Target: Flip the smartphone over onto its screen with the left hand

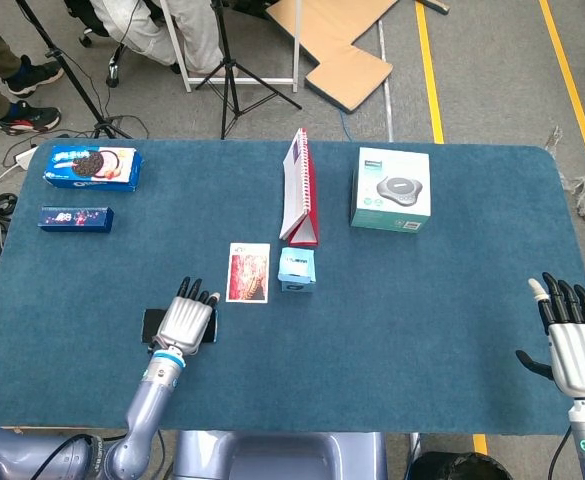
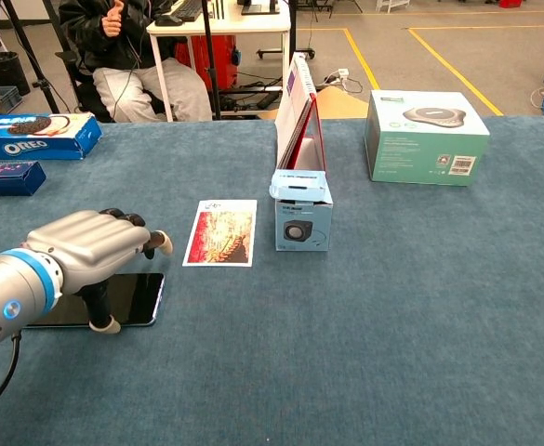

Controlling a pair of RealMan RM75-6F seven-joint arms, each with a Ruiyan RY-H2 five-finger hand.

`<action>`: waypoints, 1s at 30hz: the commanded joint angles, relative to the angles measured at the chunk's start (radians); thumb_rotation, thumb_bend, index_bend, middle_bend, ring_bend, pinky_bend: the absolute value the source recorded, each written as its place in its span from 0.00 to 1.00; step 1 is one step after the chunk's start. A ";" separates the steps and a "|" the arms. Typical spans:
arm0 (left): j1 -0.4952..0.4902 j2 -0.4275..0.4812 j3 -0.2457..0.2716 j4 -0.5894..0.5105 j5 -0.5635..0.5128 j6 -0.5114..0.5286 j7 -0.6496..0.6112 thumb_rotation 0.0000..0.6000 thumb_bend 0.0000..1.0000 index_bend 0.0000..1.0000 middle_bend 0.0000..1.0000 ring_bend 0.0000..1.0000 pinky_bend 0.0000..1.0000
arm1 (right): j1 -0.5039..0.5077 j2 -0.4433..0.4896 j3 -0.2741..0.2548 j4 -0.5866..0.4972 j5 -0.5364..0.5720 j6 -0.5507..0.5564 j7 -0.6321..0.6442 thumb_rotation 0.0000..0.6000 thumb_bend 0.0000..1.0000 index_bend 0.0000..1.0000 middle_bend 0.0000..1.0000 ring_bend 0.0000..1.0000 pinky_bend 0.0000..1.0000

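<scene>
The smartphone [image 2: 113,297] is lying flat, dark glass upward, near the front left of the blue table [image 1: 422,330], and most of it is being covered by the left hand [image 2: 90,243]. The hand is being held over it with fingers bent downward; one fingertip [image 2: 104,324] is being set at the phone's near edge. Whether anything is actually being pinched cannot be told, though nothing appears lifted.

The phone is judged to be stiff, thin, fairly light and slippery on its glass, with little edge standing proud of the cloth. A hold is best taken along a long side edge, so that one side is being levered up while the cloth keeps the other from sliding.

From the chest view, the low gap under the hand and the fingertip's place are being shown; from the head view, these are being hidden by the back of the hand. Only the head view is showing the right hand [image 1: 572,340], held above the table far right with fingers spread and empty.
</scene>
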State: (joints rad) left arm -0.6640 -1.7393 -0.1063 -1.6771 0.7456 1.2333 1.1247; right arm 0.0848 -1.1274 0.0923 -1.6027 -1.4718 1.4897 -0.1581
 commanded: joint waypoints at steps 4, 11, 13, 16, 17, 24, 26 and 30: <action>-0.009 -0.024 0.002 0.016 -0.028 0.029 0.018 1.00 0.17 0.17 0.20 0.00 0.00 | 0.001 -0.001 0.000 0.003 0.005 -0.003 0.002 1.00 0.00 0.03 0.00 0.00 0.00; -0.012 -0.014 0.006 0.012 -0.032 0.028 -0.003 1.00 0.17 0.17 0.20 0.00 0.00 | 0.002 -0.001 0.000 0.004 0.008 -0.007 0.004 1.00 0.00 0.03 0.00 0.00 0.00; -0.014 -0.015 0.009 0.016 -0.035 0.024 -0.012 1.00 0.18 0.18 0.22 0.00 0.00 | 0.003 -0.002 0.000 0.004 0.008 -0.010 0.004 1.00 0.00 0.03 0.00 0.00 0.00; -0.015 -0.018 0.014 0.025 -0.029 0.023 -0.022 1.00 0.19 0.21 0.26 0.00 0.00 | 0.003 -0.002 0.000 0.005 0.010 -0.011 0.005 1.00 0.00 0.03 0.00 0.00 0.00; -0.014 -0.021 0.017 0.029 -0.025 0.025 -0.027 1.00 0.20 0.21 0.28 0.00 0.00 | 0.003 -0.002 0.000 0.005 0.011 -0.011 0.006 1.00 0.00 0.03 0.00 0.00 0.00; -0.013 -0.022 0.029 0.039 -0.013 0.033 -0.044 1.00 0.24 0.30 0.35 0.00 0.00 | 0.005 -0.001 -0.001 0.005 0.014 -0.017 0.008 1.00 0.00 0.04 0.00 0.00 0.00; -0.012 -0.016 0.031 0.032 -0.005 0.034 -0.054 1.00 0.25 0.32 0.37 0.00 0.00 | 0.005 -0.001 -0.001 0.004 0.015 -0.018 0.010 1.00 0.00 0.04 0.00 0.00 0.00; -0.009 -0.002 0.035 0.012 0.009 0.036 -0.073 1.00 0.25 0.33 0.37 0.00 0.00 | 0.006 0.000 -0.001 0.003 0.016 -0.019 0.011 1.00 0.00 0.04 0.00 0.00 0.00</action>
State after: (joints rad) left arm -0.6739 -1.7448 -0.0722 -1.6604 0.7508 1.2691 1.0562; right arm 0.0904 -1.1274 0.0910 -1.5999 -1.4561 1.4711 -0.1472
